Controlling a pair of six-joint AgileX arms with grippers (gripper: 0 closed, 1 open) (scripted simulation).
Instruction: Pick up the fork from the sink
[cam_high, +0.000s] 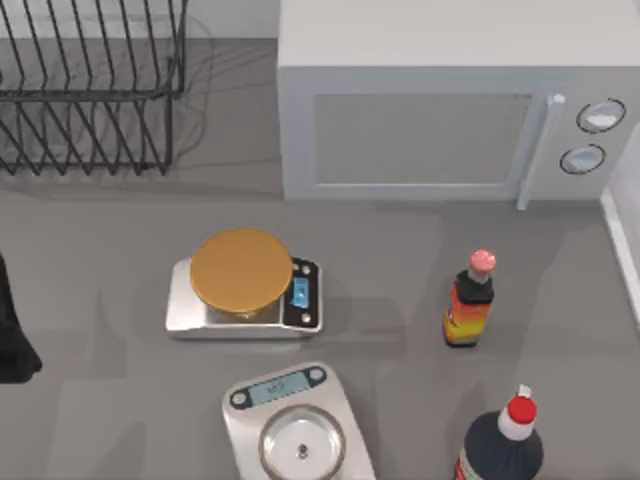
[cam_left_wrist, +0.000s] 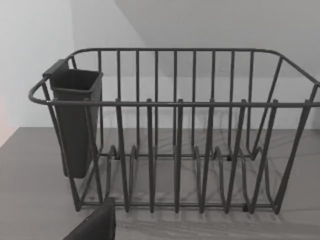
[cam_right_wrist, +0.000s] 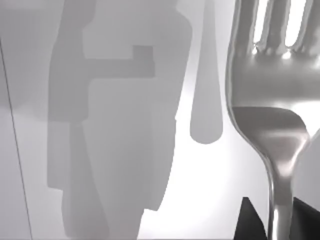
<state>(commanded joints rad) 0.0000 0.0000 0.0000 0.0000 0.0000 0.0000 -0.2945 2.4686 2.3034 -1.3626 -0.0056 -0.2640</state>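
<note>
The fork (cam_right_wrist: 270, 125) is shiny silver metal and looms close in the right wrist view, tines pointing away from the camera. Its thin handle runs down between the two dark fingertips (cam_right_wrist: 250, 222) of my right gripper (cam_right_wrist: 275, 225), which is shut on it. Behind the fork lies the pale sink surface (cam_right_wrist: 150, 200), carrying grey shadows of the fork and the gripper set apart from the fork itself. My left arm (cam_high: 12, 335) stays parked at the table's left edge, and a dark part of my left gripper (cam_left_wrist: 92, 227) faces the dish rack.
A wire dish rack (cam_high: 90, 90) with a dark cutlery cup (cam_left_wrist: 75, 120) stands at the back left, a microwave (cam_high: 440, 100) at the back. Two kitchen scales (cam_high: 245, 295) (cam_high: 300, 425) sit mid-table. Two sauce bottles (cam_high: 470, 300) (cam_high: 505, 445) stand to the right.
</note>
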